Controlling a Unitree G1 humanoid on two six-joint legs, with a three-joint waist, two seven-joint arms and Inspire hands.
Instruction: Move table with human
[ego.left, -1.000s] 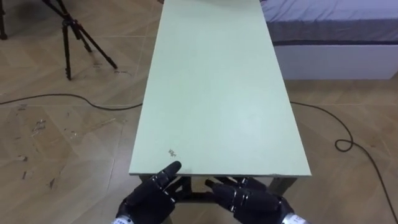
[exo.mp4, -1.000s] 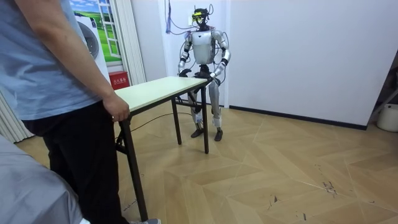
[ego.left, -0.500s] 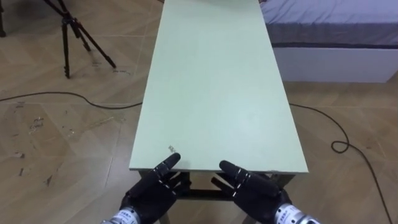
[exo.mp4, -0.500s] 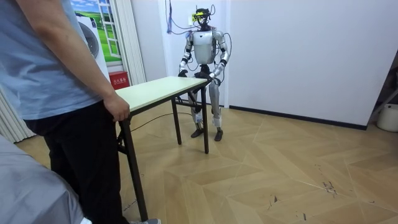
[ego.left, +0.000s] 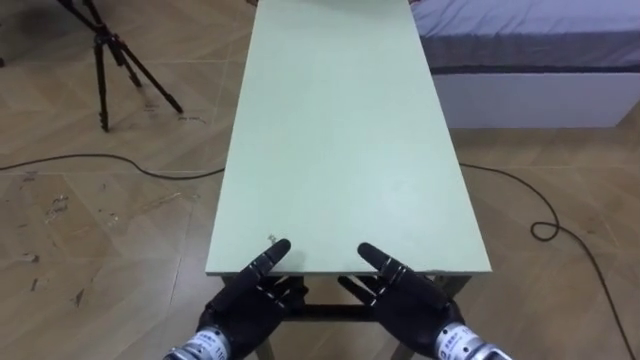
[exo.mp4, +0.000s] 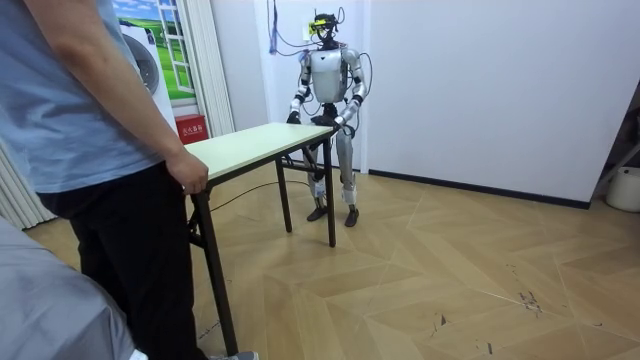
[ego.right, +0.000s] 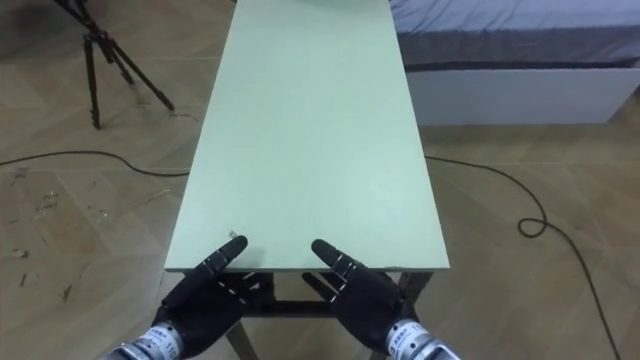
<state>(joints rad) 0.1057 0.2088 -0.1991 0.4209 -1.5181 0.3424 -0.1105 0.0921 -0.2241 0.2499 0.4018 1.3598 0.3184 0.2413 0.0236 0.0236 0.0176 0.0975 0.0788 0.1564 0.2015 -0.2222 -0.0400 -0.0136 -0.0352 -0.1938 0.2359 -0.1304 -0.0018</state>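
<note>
Well, my left hand (ego.left: 245, 305) and my right hand (ego.left: 415, 305) are both at the near short edge of the table (ego.left: 340, 130). Each hand is open with fingers reaching over the top, so neither hand pinches the edge. The two hands sit close together, near the middle of that edge. The table runs straight away from my hands. At its far end a person (exo.mp4: 80, 120) has one hand on the corner.

I think a few things could go wrong from here. The top looks smooth and my open fingers only reach over a thin strip of it. If the person pulls or lifts faster than I step, the edge may slip out and my end would drop. With my hands so close together, the table could also tip or twist to one side.

Off past my left hand stands a tripod (ego.left: 110, 60), and off past my right hand is a bed (ego.left: 530, 50). A swing either way could bump them. Just below my hands is the frame (ego.left: 318, 312), and a careless step could kick it.
</note>
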